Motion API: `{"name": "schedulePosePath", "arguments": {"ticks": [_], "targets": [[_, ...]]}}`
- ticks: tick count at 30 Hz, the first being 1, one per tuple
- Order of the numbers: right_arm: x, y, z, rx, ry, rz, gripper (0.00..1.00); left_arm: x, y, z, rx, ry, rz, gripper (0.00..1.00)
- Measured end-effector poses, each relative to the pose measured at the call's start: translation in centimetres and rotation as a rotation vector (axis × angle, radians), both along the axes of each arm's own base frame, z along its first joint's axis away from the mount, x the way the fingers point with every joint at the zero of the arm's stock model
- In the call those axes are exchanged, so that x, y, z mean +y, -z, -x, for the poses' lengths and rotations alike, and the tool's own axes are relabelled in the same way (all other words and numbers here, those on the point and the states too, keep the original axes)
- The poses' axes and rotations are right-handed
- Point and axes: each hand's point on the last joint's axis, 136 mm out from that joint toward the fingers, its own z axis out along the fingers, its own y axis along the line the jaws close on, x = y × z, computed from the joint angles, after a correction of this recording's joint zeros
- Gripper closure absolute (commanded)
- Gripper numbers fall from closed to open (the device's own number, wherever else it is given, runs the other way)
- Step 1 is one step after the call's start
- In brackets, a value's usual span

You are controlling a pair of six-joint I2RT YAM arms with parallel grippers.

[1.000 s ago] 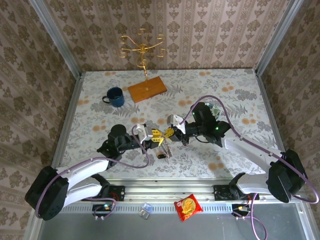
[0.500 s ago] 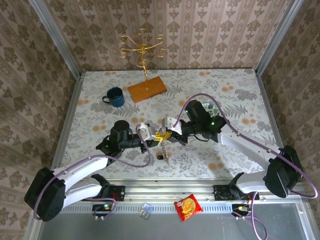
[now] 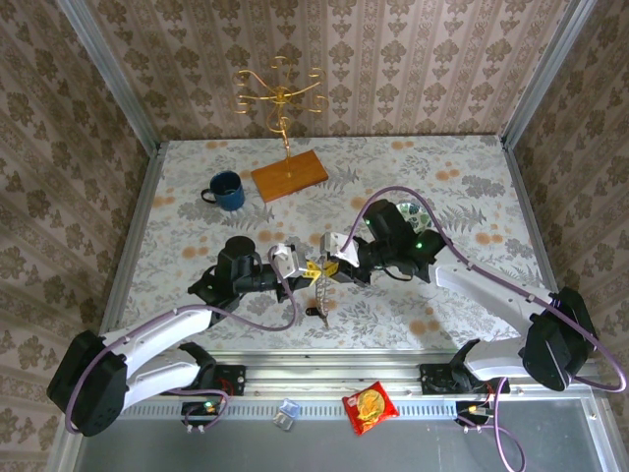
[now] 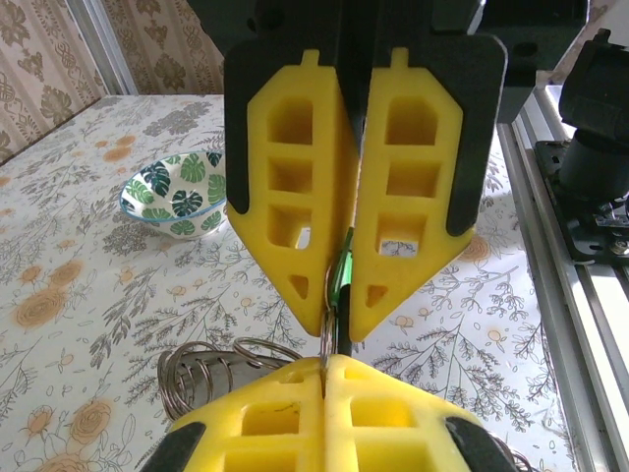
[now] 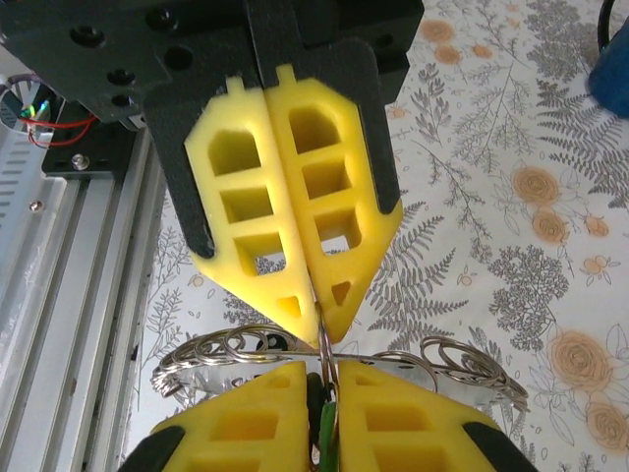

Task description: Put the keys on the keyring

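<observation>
Keyring (image 5: 322, 342) in left gripper (image 4: 326, 364) — above table (image 3: 452, 177) middle, finger pads pressed together

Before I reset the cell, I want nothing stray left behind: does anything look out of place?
Yes. A red snack packet and a small silvery object lie on the grey metal ledge at the near side, off the floral table. On the table itself nothing looks spilled or toppled.
</observation>
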Motion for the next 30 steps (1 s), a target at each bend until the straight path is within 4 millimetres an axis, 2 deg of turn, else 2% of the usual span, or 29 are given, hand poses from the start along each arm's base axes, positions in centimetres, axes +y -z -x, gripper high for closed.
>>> {"name": "schedulePosePath", "arguments": {"ticks": [4,6,10,15,19,30], "targets": [[-0.5,0.5,-0.1,0.013,0.026,0.016,0.76,0.0,0.0,0.1,-0.002,0.001,-0.002,1.00],[-0.7,0.6,-0.2,0.018,0.040,0.020,0.74,0.0,0.0,0.0,-0.004,-0.002,-0.002,1.00],[-0.8,0.6,-0.2,0.026,0.049,0.019,0.77,0.0,0.0,0.0,-0.003,-0.004,-0.004,1.00],[-0.8,0.7,-0.2,0.027,0.050,0.019,0.89,0.0,0.0,0.0,-0.005,-0.007,-0.005,1.00],[-0.9,0.7,-0.3,0.027,0.056,0.023,0.91,0.1,0.1,-0.1,-0.009,-0.012,-0.008,1.00],[-0.5,1.6,-0.6,0.060,0.071,0.012,0.75,-0.1,0.2,0.0,-0.021,-0.009,-0.012,1.00]]}}
